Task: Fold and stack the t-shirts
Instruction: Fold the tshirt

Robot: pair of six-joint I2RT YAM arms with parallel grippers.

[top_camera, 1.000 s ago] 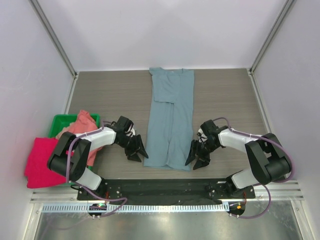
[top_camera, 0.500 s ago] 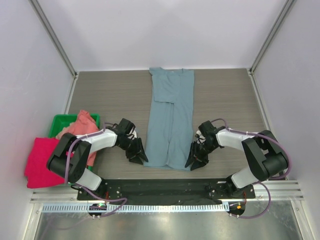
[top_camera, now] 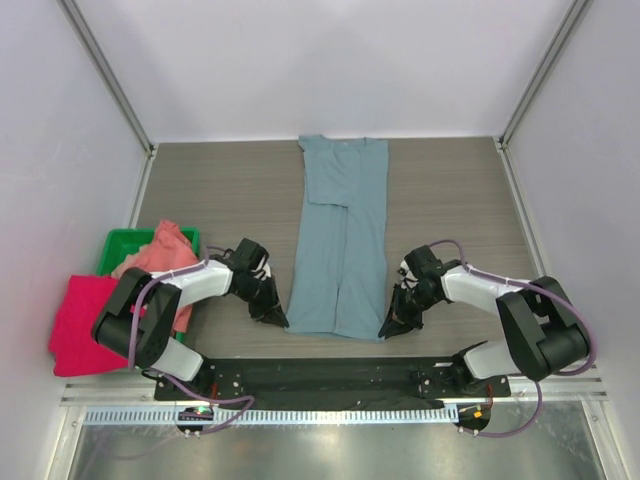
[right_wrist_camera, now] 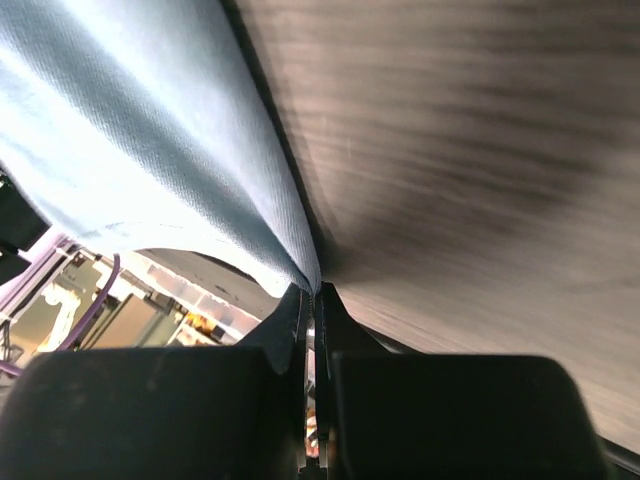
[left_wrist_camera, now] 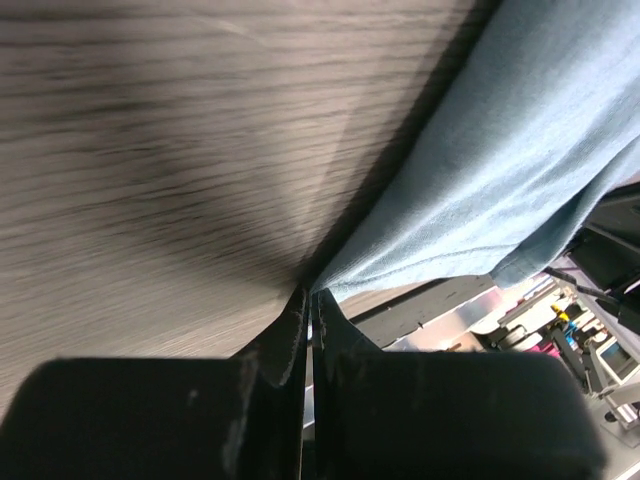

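Observation:
A slate-blue t-shirt point(top_camera: 340, 240) lies as a long narrow strip down the middle of the table, its collar at the far end and its hem toward me. My left gripper point(top_camera: 277, 318) is shut on the near left hem corner; in the left wrist view the cloth point(left_wrist_camera: 500, 180) runs right into the closed tips point(left_wrist_camera: 310, 297). The near right hem corner sits in my shut right gripper point(top_camera: 388, 327), and the right wrist view shows the cloth point(right_wrist_camera: 150, 130) pinched at the tips point(right_wrist_camera: 313, 292). A salmon-pink t-shirt point(top_camera: 160, 250) and a crimson-pink t-shirt point(top_camera: 80, 325) lie at the left.
A green bin point(top_camera: 125, 243) stands at the left table edge, with the salmon shirt heaped in it and the crimson one draped over its near left side. The black base rail point(top_camera: 320, 372) runs just in front of the hem. Grey walls enclose the wooden table point(top_camera: 220, 190).
Both grippers have gone from open to shut on the hem corners. The left one slid slightly toward the near edge, while the right one stayed about in place.

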